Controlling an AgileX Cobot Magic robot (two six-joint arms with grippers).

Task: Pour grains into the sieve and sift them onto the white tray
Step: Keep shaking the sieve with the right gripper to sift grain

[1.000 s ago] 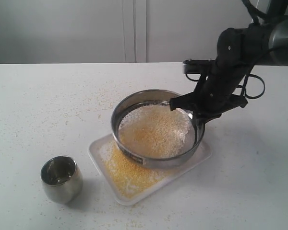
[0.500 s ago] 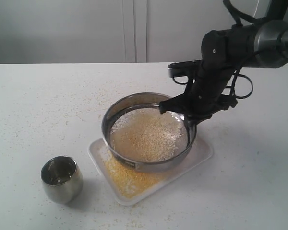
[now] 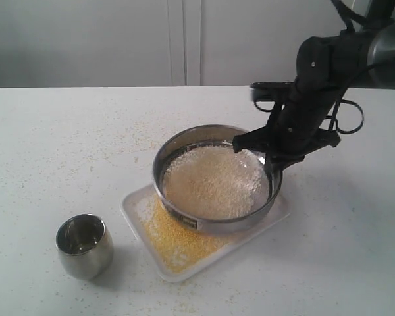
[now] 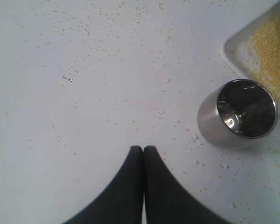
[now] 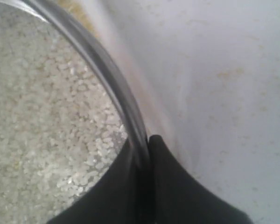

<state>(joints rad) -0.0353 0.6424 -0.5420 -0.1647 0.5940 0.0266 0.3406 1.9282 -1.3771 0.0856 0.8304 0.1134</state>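
Now, right fingers (image 5: pixel 164 161): pinched on sieve (image 3: pixel 218 223) rim
left fingers (image 4: pixel 130 186): pressed together, empty, near cup (image 4: pixel 238 116)
sieve: over white tray (image 3: pixel 134 201), holding grains (image 3: pixel 214 181)

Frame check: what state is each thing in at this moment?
sieve: gripped at its rim, over the white tray, holding pale kernels.
white tray: flat on the table, yellow meal spread on it.
steel cup: upright, looks empty.
left gripper: jaws shut, holding nothing.
right gripper: jaws shut on the sieve rim.
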